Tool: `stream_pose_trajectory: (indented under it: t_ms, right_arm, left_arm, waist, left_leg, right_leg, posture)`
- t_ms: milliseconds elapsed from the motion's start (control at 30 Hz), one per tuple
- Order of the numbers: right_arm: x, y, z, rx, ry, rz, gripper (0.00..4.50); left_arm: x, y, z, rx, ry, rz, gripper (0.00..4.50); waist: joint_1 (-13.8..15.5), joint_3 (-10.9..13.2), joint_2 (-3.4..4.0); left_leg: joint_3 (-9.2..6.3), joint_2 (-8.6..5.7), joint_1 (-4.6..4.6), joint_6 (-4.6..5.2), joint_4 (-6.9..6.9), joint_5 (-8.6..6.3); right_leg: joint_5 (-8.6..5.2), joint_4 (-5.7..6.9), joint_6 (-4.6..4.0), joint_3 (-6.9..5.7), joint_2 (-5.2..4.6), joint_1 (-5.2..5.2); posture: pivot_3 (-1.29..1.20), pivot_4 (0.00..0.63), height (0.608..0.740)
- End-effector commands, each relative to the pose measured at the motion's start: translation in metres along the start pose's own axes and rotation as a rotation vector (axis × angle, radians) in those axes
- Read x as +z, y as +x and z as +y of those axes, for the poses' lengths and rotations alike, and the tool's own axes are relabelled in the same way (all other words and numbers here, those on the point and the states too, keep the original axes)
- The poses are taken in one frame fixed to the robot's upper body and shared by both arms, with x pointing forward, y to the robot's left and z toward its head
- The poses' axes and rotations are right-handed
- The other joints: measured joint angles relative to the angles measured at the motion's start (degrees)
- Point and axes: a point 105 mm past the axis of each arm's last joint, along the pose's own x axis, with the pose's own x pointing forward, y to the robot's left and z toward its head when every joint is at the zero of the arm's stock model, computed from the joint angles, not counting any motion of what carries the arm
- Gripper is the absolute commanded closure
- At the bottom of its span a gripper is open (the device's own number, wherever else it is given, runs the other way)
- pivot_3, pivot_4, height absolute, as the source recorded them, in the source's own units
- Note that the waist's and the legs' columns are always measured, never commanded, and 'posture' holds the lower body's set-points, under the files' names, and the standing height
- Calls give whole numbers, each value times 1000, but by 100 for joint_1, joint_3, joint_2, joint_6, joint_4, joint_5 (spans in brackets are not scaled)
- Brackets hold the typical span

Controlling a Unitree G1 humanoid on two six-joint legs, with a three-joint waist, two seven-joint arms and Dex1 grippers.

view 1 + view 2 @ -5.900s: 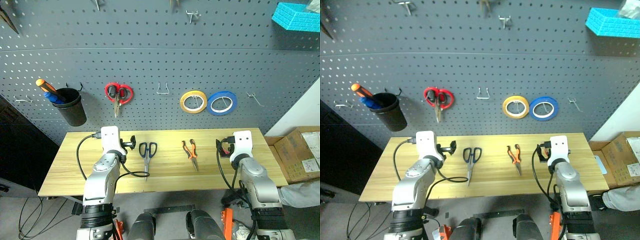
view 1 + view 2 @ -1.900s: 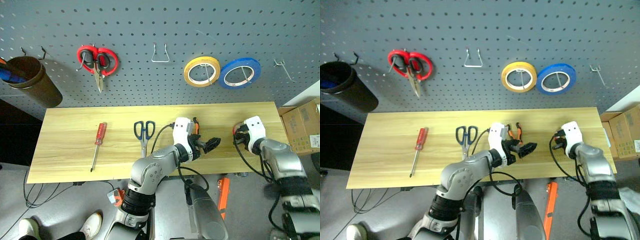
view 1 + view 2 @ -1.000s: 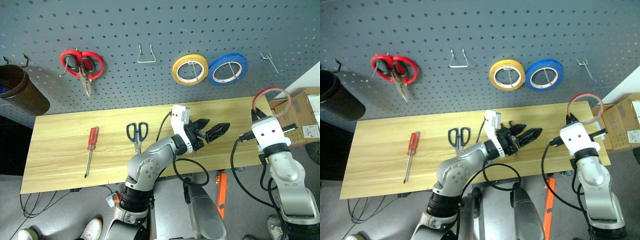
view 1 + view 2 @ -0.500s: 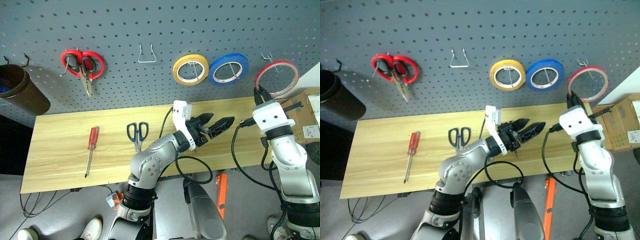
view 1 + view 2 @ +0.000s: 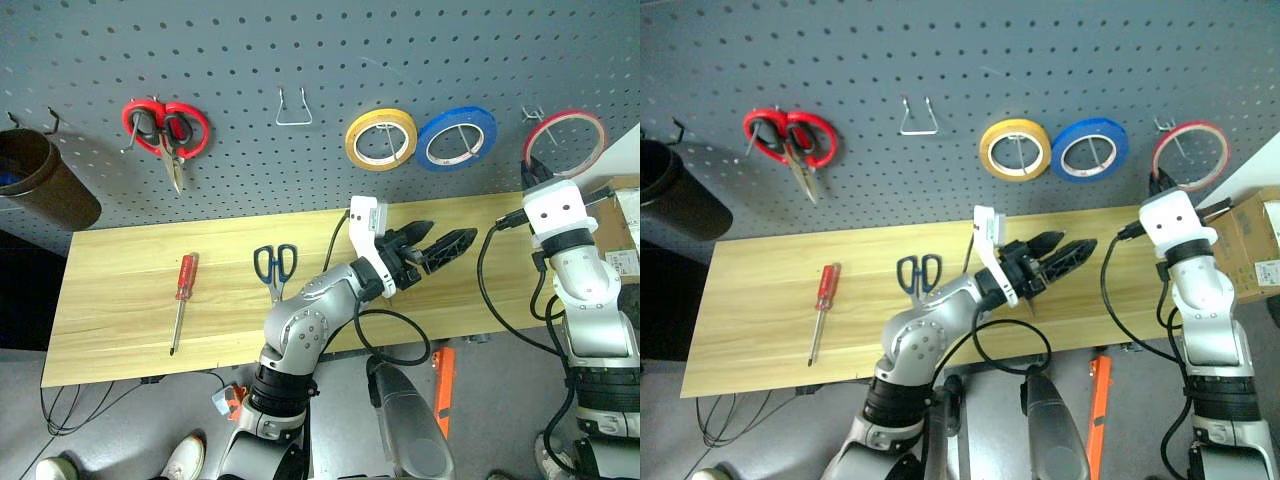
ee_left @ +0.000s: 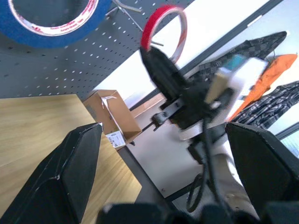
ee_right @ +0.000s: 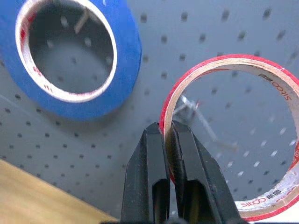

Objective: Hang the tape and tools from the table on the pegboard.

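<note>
Up against the pegboard (image 5: 300, 50): right gripper (image 7: 169, 140) pinching red tape (image 5: 564, 141) over a hook (image 7: 201, 119). Left gripper (image 5: 440, 244) wide open, empty, above the surface (image 5: 120, 300).

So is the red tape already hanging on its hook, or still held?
Still held: the right hand pinches the red tape by its rim, with the hook showing through the ring.

A: How many rolls of tape? Three: a yellow roll (image 5: 380, 139); a blue roll (image 5: 457, 138); a thin red ring (image 5: 567, 143).

B: And scissors? Two pairs: red-handled scissors (image 5: 166, 133) on the pegboard (image 5: 300, 50); dark-blue-handled scissors (image 5: 275, 268) on the bench (image 5: 120, 300).

A: One red-handled screwdriver (image 5: 181, 300); one black cup (image 5: 45, 183); two hands: left hand (image 5: 432, 249), right hand (image 5: 531, 172).
</note>
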Motion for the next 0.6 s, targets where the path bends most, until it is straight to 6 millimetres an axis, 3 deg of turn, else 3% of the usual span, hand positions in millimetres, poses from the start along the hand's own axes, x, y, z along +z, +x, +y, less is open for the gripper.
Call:
stream_pose_trajectory:
  t_ms: [33,433,600]
  right_arm:
    - [2,6,-12,-18,64,-15,4462]
    - [-12,16,-8,11,230,64,4462]
    - [-12,16,-4,32,267,76,3160]
  left_arm:
    - [5,13,-20,-80,2,-47,0]
    - [14,27,-18,-75,53,-104,0]
    - [15,28,-18,-75,55,-110,0]
  waist:
    - [0,0,0]
    - [1,-2,2]
    - [6,-2,3]
  left_leg:
    - [0,0,1,0,1,0]
    - [0,0,9,2,3,1]
    - [0,-1,9,2,4,1]
  right_leg:
    - [1,1,-1,0,0,1]
    - [4,5,-3,1,0,9]
    - [5,6,-3,2,0,10]
  posture:
    - [-145,369,740]
    - [-137,374,740]
    - [-136,375,740]
